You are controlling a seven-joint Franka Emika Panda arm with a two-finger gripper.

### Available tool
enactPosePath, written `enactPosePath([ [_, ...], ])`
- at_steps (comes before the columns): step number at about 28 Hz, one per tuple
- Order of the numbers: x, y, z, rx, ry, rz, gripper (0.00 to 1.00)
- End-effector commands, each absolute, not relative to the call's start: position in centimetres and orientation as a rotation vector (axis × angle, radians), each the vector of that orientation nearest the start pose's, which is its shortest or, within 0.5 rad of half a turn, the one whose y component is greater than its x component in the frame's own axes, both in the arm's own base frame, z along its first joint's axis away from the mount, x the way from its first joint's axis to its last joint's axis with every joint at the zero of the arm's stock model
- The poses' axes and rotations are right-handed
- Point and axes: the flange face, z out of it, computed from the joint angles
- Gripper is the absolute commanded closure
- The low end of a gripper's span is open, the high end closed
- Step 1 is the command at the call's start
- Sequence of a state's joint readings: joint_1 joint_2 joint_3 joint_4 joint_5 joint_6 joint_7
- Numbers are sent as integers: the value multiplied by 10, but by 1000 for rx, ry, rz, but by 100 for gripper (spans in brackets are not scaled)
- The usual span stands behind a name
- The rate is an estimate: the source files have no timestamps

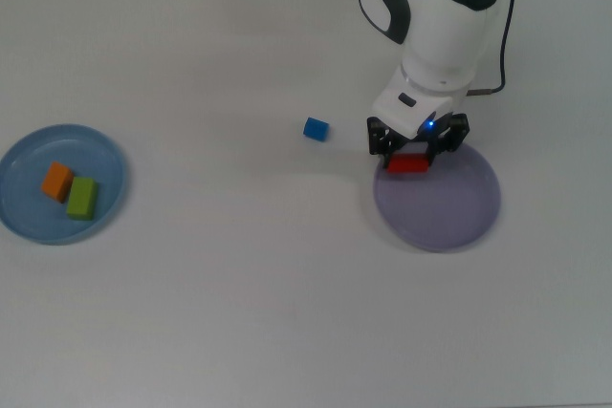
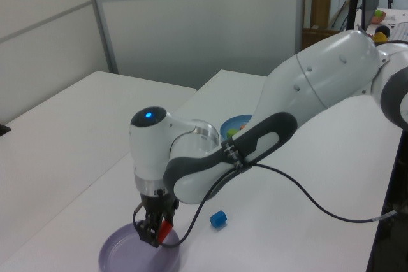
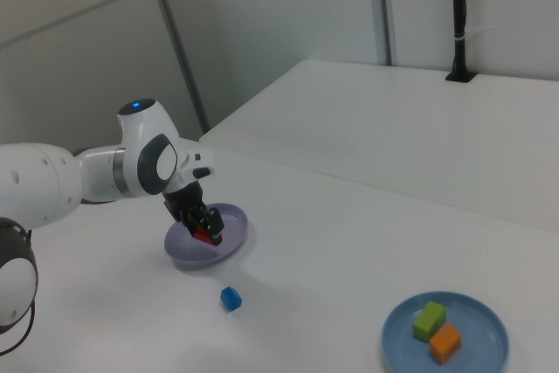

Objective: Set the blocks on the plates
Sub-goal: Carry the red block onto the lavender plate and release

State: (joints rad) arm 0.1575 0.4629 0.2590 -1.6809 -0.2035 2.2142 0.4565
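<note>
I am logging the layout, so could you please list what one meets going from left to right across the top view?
Light blue plate → orange block → green block → blue cube → red block, held in the gripper over the lavender plate.
</note>
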Motion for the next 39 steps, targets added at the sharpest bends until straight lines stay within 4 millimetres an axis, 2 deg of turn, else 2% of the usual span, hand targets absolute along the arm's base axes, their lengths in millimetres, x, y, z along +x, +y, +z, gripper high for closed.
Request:
enactPosePath([
  [1,631,270,336,-3143,-77,-200,64],
  [2,631,271,335,-3142,-80,-200,60],
  [5,631,271,334,-3141,-63,-200,33],
  [6,631,271,337,-3138,-49,-206,9],
  [7,632,271,338,-3134,-33,-208,0],
  [17,632,267,359,-3141,70,-213,0],
  [21,631,242,369,-3190,140,-138,0],
  [22,631,232,371,-3203,173,-113,0],
  [23,634,212,370,-3226,250,-68,0],
  [27,632,177,375,-3275,378,20,0],
  [28,628,162,373,-3294,413,66,0],
  [31,621,149,371,-3301,444,104,0],
  [33,607,139,356,-3313,436,149,0],
  [39,589,141,336,-3310,238,111,0],
])
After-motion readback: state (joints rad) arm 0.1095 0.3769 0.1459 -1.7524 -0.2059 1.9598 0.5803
